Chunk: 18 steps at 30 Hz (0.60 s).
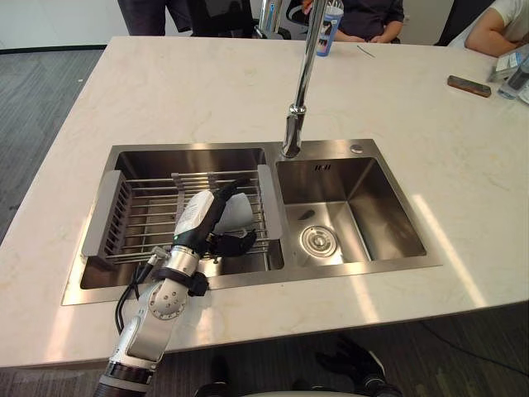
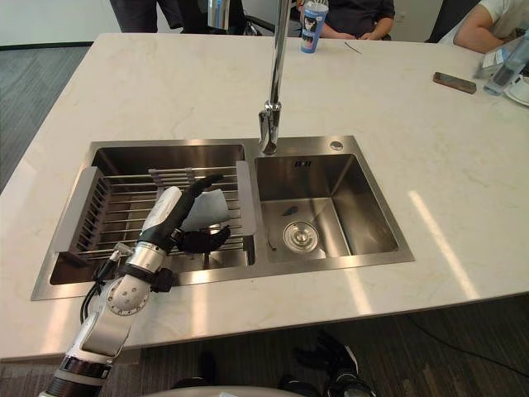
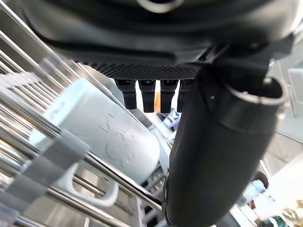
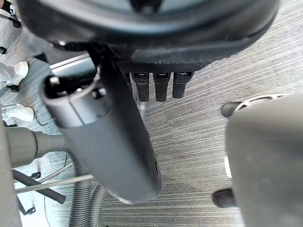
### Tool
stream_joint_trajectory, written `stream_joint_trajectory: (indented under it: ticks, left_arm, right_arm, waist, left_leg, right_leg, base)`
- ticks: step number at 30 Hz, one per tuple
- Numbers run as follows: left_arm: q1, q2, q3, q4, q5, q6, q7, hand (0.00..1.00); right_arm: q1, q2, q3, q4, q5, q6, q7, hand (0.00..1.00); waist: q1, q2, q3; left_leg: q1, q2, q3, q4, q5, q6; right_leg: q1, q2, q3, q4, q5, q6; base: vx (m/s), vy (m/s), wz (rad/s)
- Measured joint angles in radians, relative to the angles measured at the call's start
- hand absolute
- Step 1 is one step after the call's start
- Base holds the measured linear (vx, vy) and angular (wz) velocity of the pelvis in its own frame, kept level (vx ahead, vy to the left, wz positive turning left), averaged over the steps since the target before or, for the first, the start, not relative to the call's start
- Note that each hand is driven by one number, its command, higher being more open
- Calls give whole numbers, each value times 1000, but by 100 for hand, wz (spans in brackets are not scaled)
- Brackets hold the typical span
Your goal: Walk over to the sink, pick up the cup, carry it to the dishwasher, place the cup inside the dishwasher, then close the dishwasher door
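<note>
Right hand [image 4: 106, 142]: low beside the robot, over grey carpet floor [image 4: 199, 142]; fingers relaxed and straight, holding nothing.
Desk [image 1: 190, 91]: pale marble-look top with the sink set into it near the robot.
Left hand [image 1: 198, 217]: reaches over the near rim into the left basin; fingers stretched over the top of the cup, thumb spread on its near side; open, not closed on it. I cannot tell whether it is touching.
Cup [image 3: 104, 132]: pale mug lying on its side on the rack's wires at the rack's right end, just left of the divider between the basins; its handle [image 3: 94, 189] hangs down among the wires.
Handling (judged): stiff, smooth, probably ceramic; moderate weight, breakable, likely slippery if wet.
Hold (judged): round the barrel, fingers on the far side and thumb on the near side; lift straight up so the handle clears the wires.
Rack [image 1: 132, 219]: grey wire drainer spanning the left basin.
Sink [image 1: 380, 207]: double steel basin; the right one is bare with a round drain [image 1: 316, 240].
Faucet [image 1: 306, 74]: tall chrome spout rising behind the divider.
Far desk: bottle [image 1: 328, 29], dark phone [image 1: 469, 85].
People: seated person [image 1: 372, 16] at the far edge, another's arm [image 1: 504, 25] far right.
</note>
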Motion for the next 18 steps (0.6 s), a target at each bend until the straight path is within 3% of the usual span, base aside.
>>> stream_joint_trajectory:
  ticks: [18]
  left_arm:
    - [18, 14, 108, 13, -108, 26, 1, 90]
  right_arm:
    - [0, 4, 5, -1, -11, 11, 6, 90]
  waist:
    - [3, 1, 1]
  left_leg:
    - [9, -2, -9, -3, -2, -2]
  right_leg:
    - [16, -1, -8, -7, 0, 0]
  base:
    - [2, -1, 1]
